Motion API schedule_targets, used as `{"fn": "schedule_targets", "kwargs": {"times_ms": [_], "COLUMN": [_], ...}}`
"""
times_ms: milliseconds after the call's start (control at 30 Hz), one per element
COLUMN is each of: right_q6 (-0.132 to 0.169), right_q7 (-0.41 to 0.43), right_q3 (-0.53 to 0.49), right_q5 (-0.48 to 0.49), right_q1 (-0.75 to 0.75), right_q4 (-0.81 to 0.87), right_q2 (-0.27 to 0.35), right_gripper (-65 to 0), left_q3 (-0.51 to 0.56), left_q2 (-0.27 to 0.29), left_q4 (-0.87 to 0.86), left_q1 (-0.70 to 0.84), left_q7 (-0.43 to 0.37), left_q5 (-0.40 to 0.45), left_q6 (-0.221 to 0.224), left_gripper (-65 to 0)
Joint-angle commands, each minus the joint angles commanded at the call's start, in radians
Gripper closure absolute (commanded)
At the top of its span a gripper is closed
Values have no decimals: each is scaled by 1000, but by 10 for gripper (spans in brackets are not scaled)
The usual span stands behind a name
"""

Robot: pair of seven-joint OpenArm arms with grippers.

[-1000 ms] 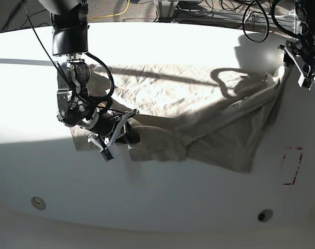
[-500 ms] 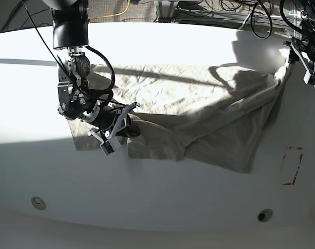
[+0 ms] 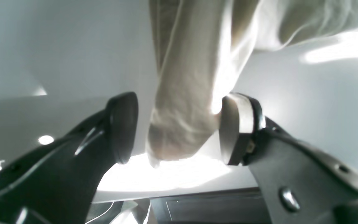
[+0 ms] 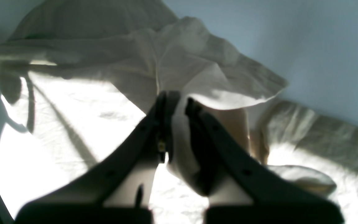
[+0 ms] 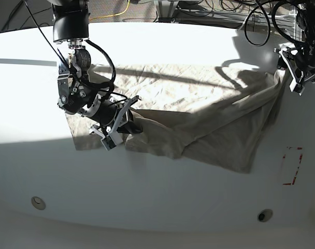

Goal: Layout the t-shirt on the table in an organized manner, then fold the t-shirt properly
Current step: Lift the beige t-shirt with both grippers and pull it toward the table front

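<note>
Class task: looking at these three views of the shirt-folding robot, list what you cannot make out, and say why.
- Neck label of the t-shirt: not findable in base view, lost among folds and shadow.
- Left gripper: wrist view shows cloth between wide-set pads; contact unclear.
- Cloth under the right gripper: hidden by its fingers.
- Table: edges cut off.
</note>
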Motion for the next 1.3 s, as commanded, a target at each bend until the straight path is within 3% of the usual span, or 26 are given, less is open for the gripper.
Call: {"fn": "schedule_targets", "kwargs": {"times_ms": [233, 300, 467, 500, 700, 933, 1067, 1300], "right_q6": [2, 3, 5, 5, 8, 8, 8, 8], "right_q7": [0, 0, 0, 0, 0, 0, 0, 0], "right_q3": [25, 35, 54, 58, 98, 183, 190, 190], "right_q5": [0, 0, 2, 2, 6, 74, 97, 100], "right_q1": [-29, -35, -48, -49, -49, -11, 43, 199], "right_q4": [21, 29, 52, 57, 91, 143, 146, 72], "right_q2": [0, 0, 3, 3, 8, 20, 66, 157], "right_gripper": [0, 0, 0, 0, 0, 0, 0, 0], "left_q3": [3, 3, 3, 3, 3, 46, 91, 209], "left_q2": [0, 0, -2, -2, -2, -3, -34, -98], "left_q4": [-12, -11, -11, -11, 28, 244, 347, 354], "left_q1": [-11, -11, -6, -6, -8, -55, -135, -456], "left_q7": [0, 2, 5, 5, 0, 6, 11, 121], "left_q5": [17, 17, 52, 63, 103, 109, 109, 109], "left_q6": [0, 0, 0, 0, 0, 0, 0, 0], "left_gripper": [-362, -290, -11, 0, 0, 0, 0, 0]}}
